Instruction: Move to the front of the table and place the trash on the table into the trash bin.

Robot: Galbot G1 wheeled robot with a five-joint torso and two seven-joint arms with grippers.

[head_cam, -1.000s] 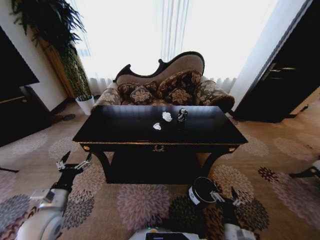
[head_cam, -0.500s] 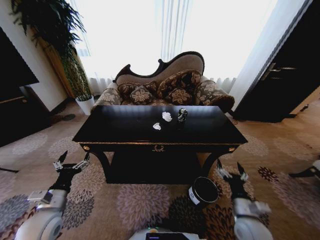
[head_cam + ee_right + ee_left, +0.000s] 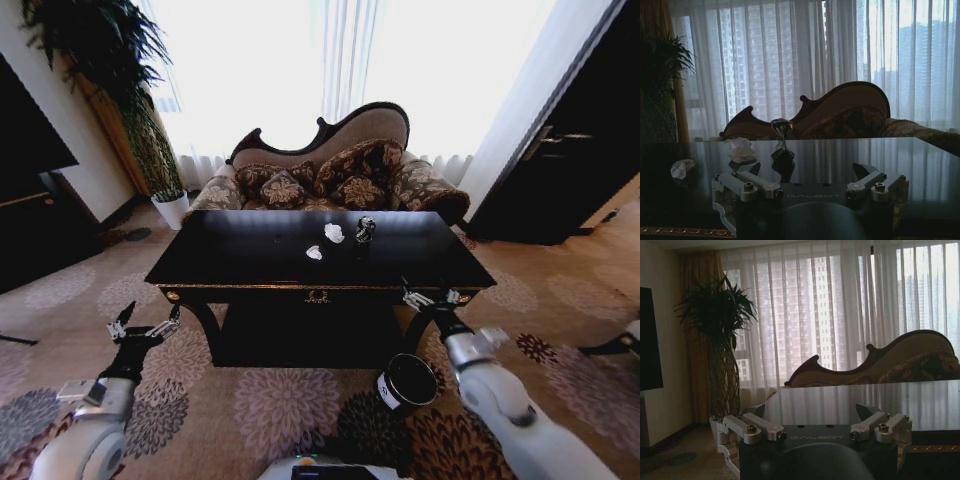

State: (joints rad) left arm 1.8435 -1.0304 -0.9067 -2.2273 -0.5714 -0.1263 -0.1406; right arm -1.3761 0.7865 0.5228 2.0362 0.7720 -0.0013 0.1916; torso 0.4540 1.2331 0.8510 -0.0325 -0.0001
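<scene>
Two white crumpled lumps (image 3: 334,233) lie left of dark trash (image 3: 365,230).

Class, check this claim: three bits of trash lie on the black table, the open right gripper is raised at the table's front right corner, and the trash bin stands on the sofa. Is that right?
Not quite. The trash bin stands on the carpet in front of the table, below the right gripper, as the head view shows. The trash and the gripper are as stated.

The bin (image 3: 407,381) is in full view beside the right arm; the dark piece (image 3: 365,230) on the counter (image 3: 250,262) is too small to identify.
</scene>
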